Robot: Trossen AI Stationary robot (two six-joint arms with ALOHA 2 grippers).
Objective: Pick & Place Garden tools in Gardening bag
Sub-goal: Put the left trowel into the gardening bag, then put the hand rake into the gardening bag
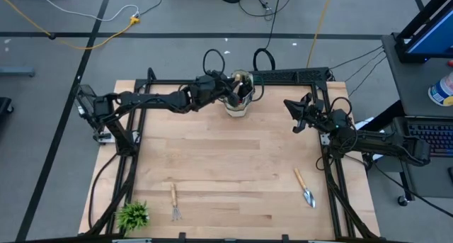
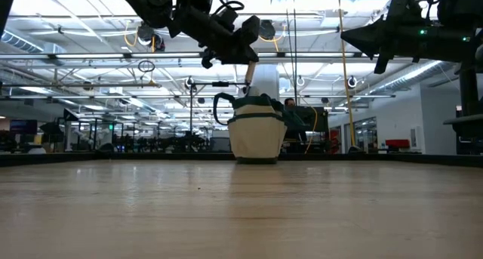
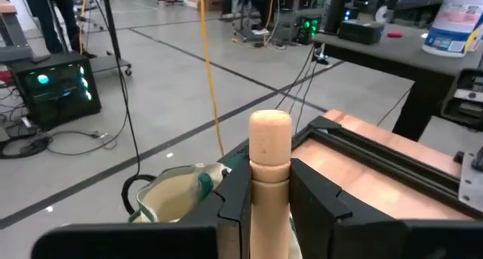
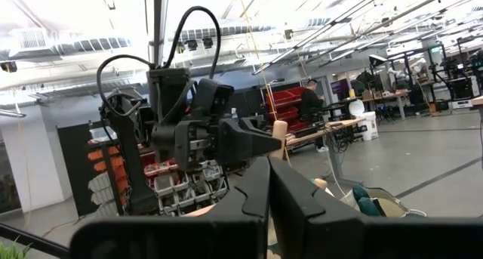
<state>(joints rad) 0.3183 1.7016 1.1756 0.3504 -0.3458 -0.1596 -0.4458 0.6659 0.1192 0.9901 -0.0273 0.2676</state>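
Left claw (image 1: 237, 87) is clamped on a wooden-handled tool (image 3: 270, 176) right over the gardening bag (image 1: 238, 101). Rake (image 1: 174, 202) and trowel (image 1: 305, 189) lie well away from the bag on the bench (image 1: 226, 158). Right claw (image 1: 296, 114) is pressed together beside the bag, empty.

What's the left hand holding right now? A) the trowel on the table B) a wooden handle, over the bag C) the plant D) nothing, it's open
B: the left hand is shut on a wooden handle right above the bag; the trowel and plant lie untouched at the table's near edge.
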